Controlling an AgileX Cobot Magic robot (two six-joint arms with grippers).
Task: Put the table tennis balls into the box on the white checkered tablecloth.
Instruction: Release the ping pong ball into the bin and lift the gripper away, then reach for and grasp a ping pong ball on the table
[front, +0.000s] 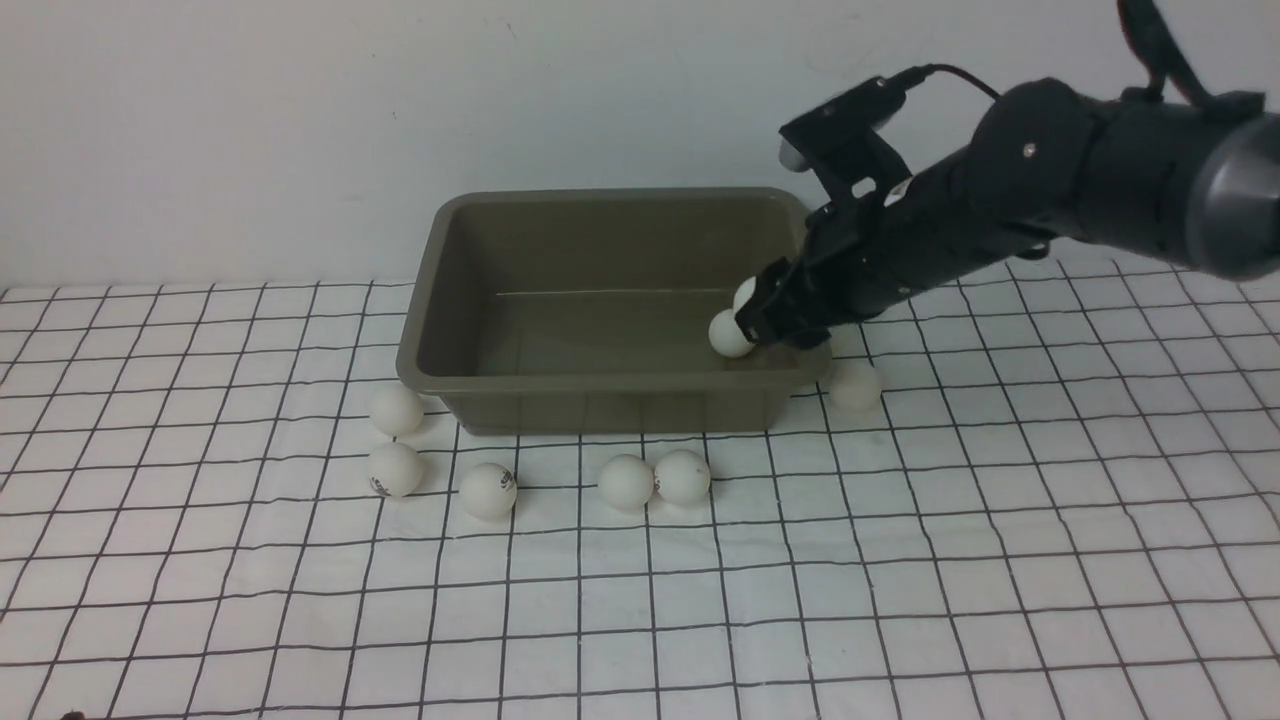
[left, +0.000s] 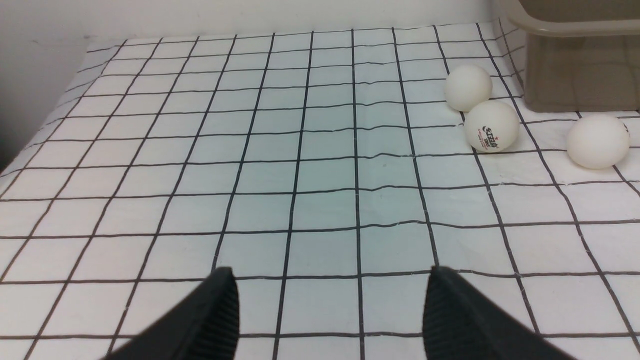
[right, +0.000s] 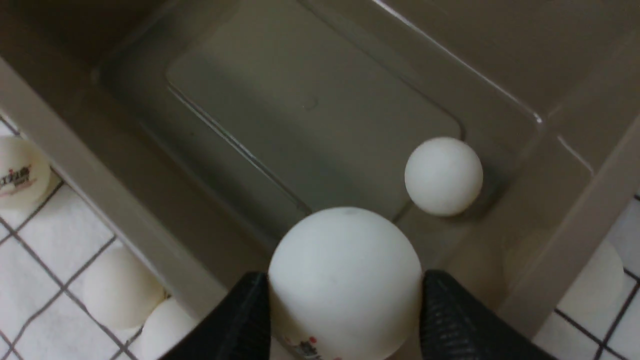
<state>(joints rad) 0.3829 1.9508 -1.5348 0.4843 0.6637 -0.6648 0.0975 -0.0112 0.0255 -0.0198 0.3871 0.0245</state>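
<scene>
The olive-grey box (front: 600, 381) stands on the white checkered tablecloth (front: 900, 560). My right gripper (front: 748, 325) is shut on a table tennis ball (right: 345, 280), holding it over the right end of the box, above its floor. A second ball (right: 443, 176) lies inside the box near that end wall. Several more balls rest on the cloth along the box's front, among them a touching pair (front: 626, 481) and one (front: 855, 385) by the right front corner. My left gripper (left: 330, 280) is open above bare cloth, with three balls (left: 491, 126) ahead of it beside the box (left: 575, 65).
A plain white wall rises just behind the box. The right arm (front: 1050, 200) reaches in from the upper right over the box's right rim. In the left wrist view the cloth drops away at its far left edge (left: 30, 150).
</scene>
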